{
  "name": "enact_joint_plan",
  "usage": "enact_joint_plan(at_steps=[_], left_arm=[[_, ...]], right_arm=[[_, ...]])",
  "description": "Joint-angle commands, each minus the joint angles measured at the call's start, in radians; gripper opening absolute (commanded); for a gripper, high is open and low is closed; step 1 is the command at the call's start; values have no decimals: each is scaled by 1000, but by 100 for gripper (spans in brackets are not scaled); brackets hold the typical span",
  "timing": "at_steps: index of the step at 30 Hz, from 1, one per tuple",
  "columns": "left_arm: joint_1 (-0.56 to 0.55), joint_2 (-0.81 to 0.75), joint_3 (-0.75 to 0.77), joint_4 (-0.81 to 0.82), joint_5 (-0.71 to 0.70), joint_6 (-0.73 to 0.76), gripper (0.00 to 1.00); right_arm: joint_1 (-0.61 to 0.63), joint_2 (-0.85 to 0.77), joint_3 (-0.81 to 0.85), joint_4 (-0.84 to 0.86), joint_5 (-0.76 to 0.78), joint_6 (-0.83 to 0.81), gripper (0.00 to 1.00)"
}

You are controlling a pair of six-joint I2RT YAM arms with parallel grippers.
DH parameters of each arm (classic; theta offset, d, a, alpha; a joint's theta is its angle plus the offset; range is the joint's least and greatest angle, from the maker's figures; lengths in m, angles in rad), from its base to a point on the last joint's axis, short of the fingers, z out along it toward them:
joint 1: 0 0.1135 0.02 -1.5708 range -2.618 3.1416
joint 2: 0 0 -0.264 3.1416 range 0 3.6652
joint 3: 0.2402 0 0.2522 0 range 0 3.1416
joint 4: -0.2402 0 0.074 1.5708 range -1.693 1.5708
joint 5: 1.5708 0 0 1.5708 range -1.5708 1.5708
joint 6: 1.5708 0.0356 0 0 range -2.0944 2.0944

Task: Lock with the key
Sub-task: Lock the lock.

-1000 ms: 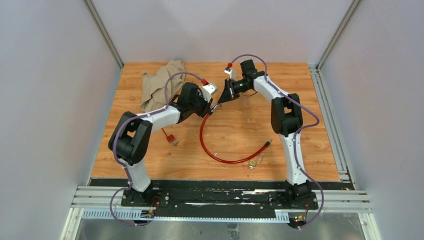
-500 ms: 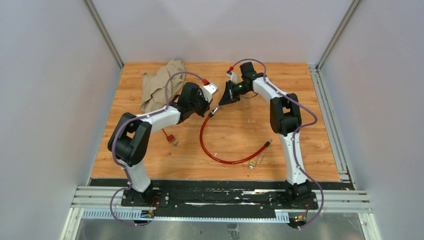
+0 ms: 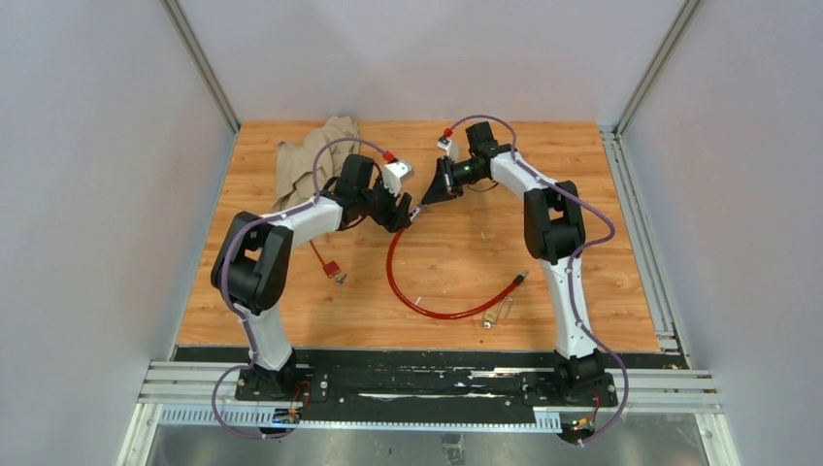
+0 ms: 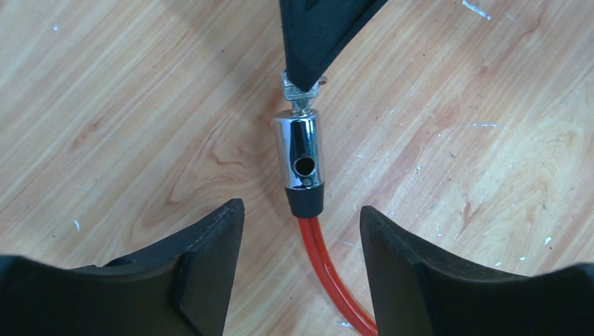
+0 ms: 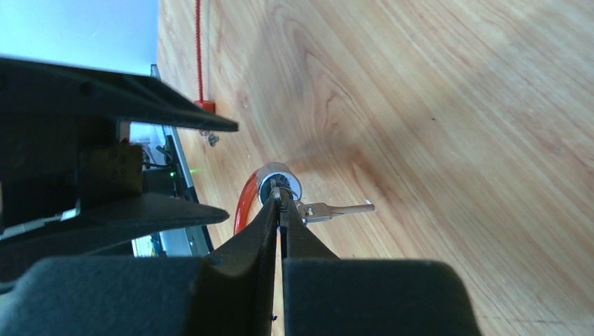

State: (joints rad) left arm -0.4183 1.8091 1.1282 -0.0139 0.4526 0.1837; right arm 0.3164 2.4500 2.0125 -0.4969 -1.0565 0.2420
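The chrome lock head point(image 4: 299, 152) of the big red cable point(image 4: 329, 269) lies on the wood. The silver key point(image 4: 297, 92) sticks in its far end, pinched by my right gripper point(image 4: 305, 75), which is shut on it. In the right wrist view that right gripper point(image 5: 281, 199) meets the lock head point(image 5: 279, 183), and a second small key point(image 5: 337, 208) on the same ring points right. My left gripper point(image 4: 300, 210) is open, its fingers point(image 4: 206, 269) standing either side of the cable without touching it. From above, the left gripper point(image 3: 401, 212) and right gripper point(image 3: 424, 200) nearly meet.
The red cable loop point(image 3: 392, 277) curves toward me and ends in a dark pin point(image 3: 519, 282). A small brass padlock point(image 3: 495, 313) lies near that end. A thin red loop with a tag point(image 3: 326, 264) lies by the left arm. A beige cloth point(image 3: 309, 160) is bunched at the back left.
My left gripper has opened and let go of the lock head, which now rests on the wood. The left wrist has pulled back slightly leftward. The right gripper stays shut on the key.
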Motion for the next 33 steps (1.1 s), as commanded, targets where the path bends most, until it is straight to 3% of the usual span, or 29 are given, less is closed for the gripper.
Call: enact_joint_plan(at_steps=[1, 14, 25, 33], left_arm=[[27, 55, 75, -94, 125, 26, 67], [55, 194, 187, -211, 313, 45, 68], [112, 179, 147, -139, 424, -14, 54], [114, 173, 147, -119, 413, -27, 35]], right_arm=[[-25, -45, -25, 63, -128, -25, 1], [-28, -84, -49, 123, -204, -25, 1], [-28, -93, -60, 125, -201, -33, 1], [-27, -101, -67, 125, -193, -38, 1]])
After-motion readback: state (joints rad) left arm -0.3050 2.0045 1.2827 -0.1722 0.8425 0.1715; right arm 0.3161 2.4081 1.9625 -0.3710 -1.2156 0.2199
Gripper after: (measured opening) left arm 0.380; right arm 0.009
